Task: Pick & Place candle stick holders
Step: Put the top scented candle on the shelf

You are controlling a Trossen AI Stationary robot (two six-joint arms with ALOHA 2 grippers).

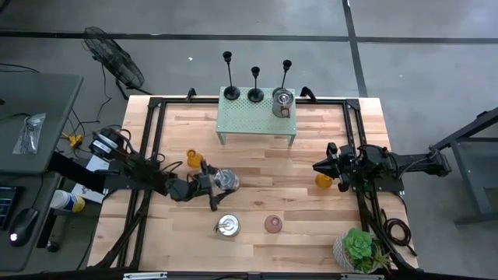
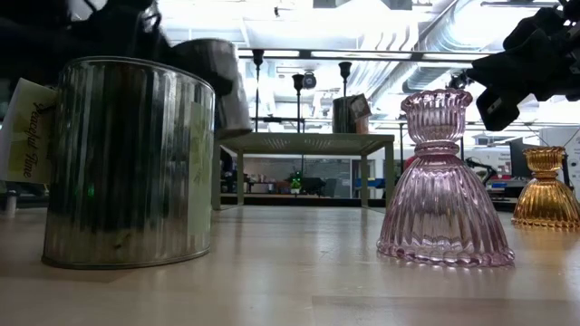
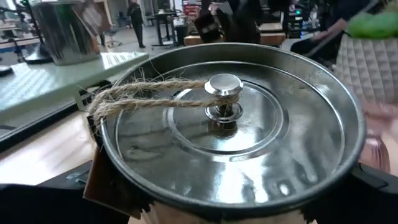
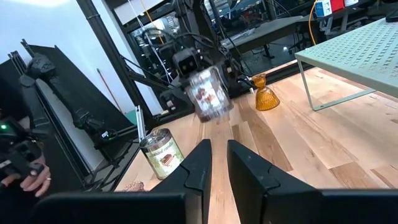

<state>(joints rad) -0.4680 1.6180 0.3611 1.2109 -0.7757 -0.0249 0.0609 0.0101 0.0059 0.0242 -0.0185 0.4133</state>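
Three black candle stick holders (image 1: 231, 92) (image 1: 256, 93) (image 1: 286, 68) stand on their bases on the green perforated shelf (image 1: 257, 123) at the table's far side. They also show in the low view (image 2: 297, 95). My left gripper (image 1: 215, 184) is mid-table, shut on a silver lidded tin (image 1: 227, 180), which also shows in the left wrist view (image 3: 230, 124) and the right wrist view (image 4: 208, 93). My right gripper (image 1: 317, 166) waits at the right beside an amber glass holder (image 1: 324, 180), empty, its fingers (image 4: 205, 163) a narrow gap apart. My left gripper holds the tin with one finger (image 3: 65, 186) on either side of its round wall, just below the lid's rim (image 3: 106, 163). The fingers come level from the table's left. The tin is about upright, lid up, and is lifted clear of the table (image 2: 222, 81).
A second tin (image 1: 228, 225) and a pink glass holder (image 1: 273, 224) stand near the front. Another amber glass holder (image 1: 194, 159) is left of centre. A third tin (image 1: 283, 102) sits on the shelf. A potted plant (image 1: 359, 249) is at the front right corner.
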